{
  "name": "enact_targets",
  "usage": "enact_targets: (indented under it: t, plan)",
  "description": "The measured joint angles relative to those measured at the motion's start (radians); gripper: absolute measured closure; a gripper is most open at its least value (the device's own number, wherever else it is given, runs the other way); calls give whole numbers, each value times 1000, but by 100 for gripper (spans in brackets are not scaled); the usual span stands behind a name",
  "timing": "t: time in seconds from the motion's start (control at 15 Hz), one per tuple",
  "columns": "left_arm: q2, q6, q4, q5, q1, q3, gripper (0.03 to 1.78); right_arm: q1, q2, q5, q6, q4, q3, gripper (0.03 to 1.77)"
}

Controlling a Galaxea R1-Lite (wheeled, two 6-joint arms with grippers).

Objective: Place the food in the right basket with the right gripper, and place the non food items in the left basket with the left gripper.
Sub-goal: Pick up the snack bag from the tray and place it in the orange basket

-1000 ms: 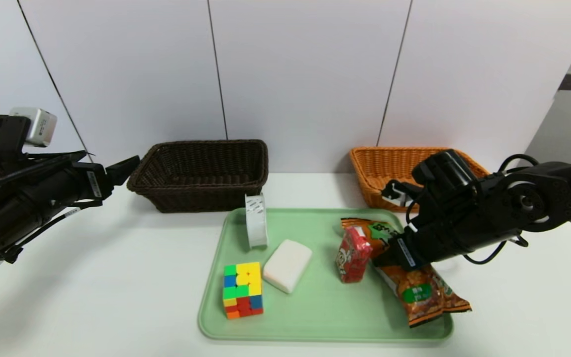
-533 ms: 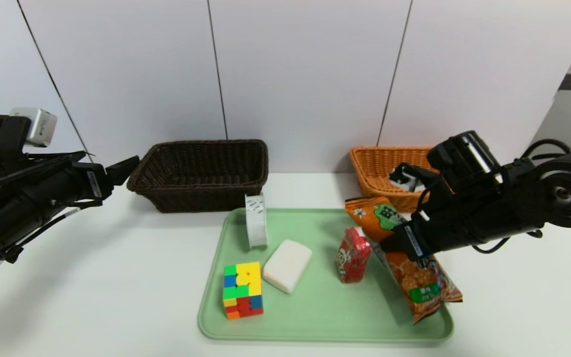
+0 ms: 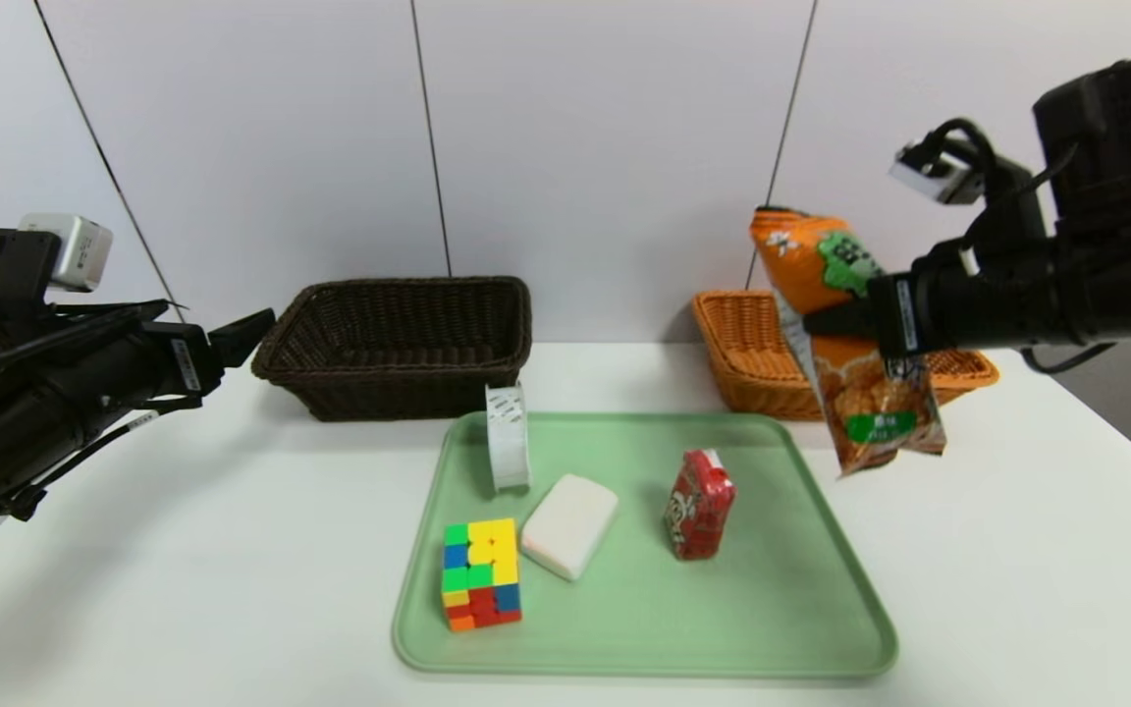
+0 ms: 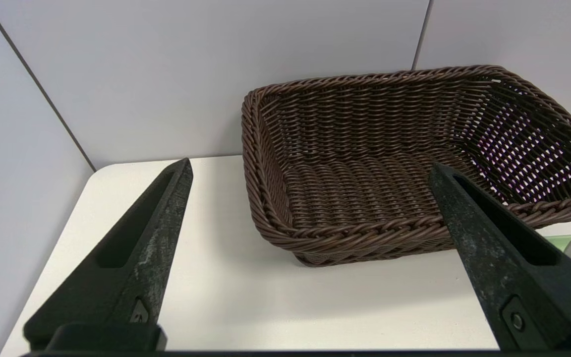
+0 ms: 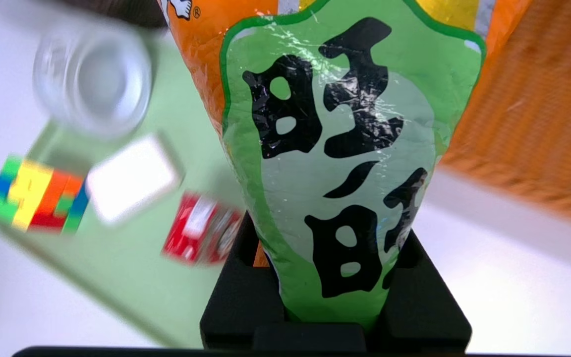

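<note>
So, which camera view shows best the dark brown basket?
The left wrist view: the dark brown basket fills it, seen between the open left gripper, with its bare woven floor visible. The head view shows it smaller, from the front. The right wrist view shows only a blurred dark edge.

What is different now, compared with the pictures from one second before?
The right hand, shut on the orange snack bag, has lifted it off the green tray and up in front of the orange-tan basket. The red packet, puzzle cube, white block, tape roll and open left hand stayed put.
</note>
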Motion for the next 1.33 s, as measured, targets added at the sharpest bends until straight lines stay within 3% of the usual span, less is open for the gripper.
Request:
enact_targets:
  t: [0.33, 0.53, 0.67, 0.93, 1.33]
  plan:
    - [6, -3, -5, -1, 0, -2, 12, -209, 159, -16, -23, -119, -190, 139]
    - [12, 1, -30, -1, 0, -3, 12, -265, 313, -95, -49, -345, -236, 139]
    - [14, 1, -34, -1, 0, -3, 12, -292, 404, -127, -99, -467, -249, 139]
    - [19, -1, -34, 0, 0, 3, 12, -311, 561, -180, -136, -591, -299, 139]
    - [24, 0, -35, 0, 0, 1, 12, -319, 633, -193, -145, -606, -312, 139]
